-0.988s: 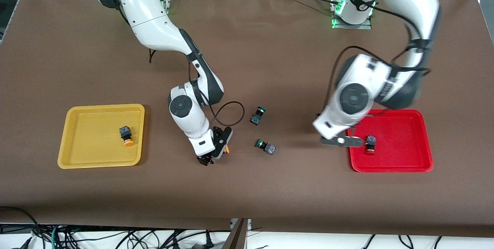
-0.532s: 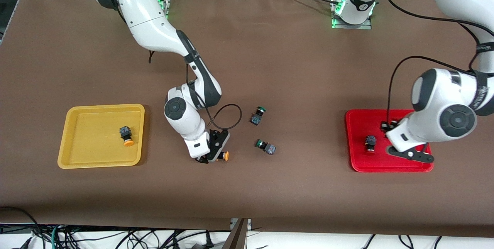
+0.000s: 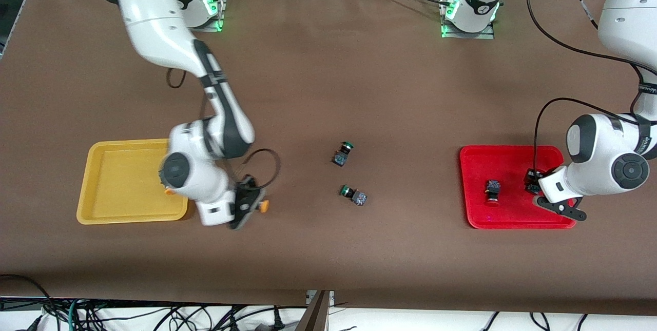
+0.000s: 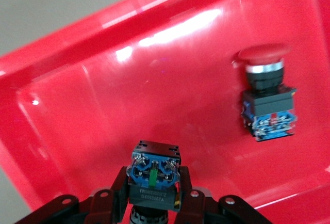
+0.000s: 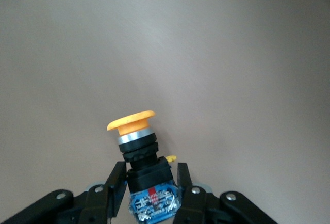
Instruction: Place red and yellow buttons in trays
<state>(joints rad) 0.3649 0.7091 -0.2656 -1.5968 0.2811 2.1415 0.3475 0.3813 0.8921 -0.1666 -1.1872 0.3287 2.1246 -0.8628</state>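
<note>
Buttons: four count for the task, two red-capped, two yellow-capped; two are already in trays, two are held in grippers.
Red tray (image 3: 557, 155): one red button (image 3: 493, 190) lies on its side on the tray floor, cap toward the front camera.
Left gripper (image 3: 534, 183): over the red tray, beside the lying red button toward the left arm's end; fingers clamped on the dark body of a second button (image 4: 153, 171). Its cap is hidden in both views, so red is a guess from the tray it hangs over.
Yellow tray (image 3: 102, 213): one yellow button (image 3: 168, 190) inside, mostly hidden under the right arm, only the cap edge showing.
Right gripper (image 3: 251, 202): over bare table just beside the yellow tray, on its red-tray side; fingers closed on a yellow button (image 5: 135, 136), cap pointing out from the fingertips.
Green buttons (image 3: 343, 152) (image 3: 354, 195): two on the table between the trays, no part of the job.
Done: about half.
Left: release over the red tray; carry the yellow one over the yellow tray's rim and let go.
</note>
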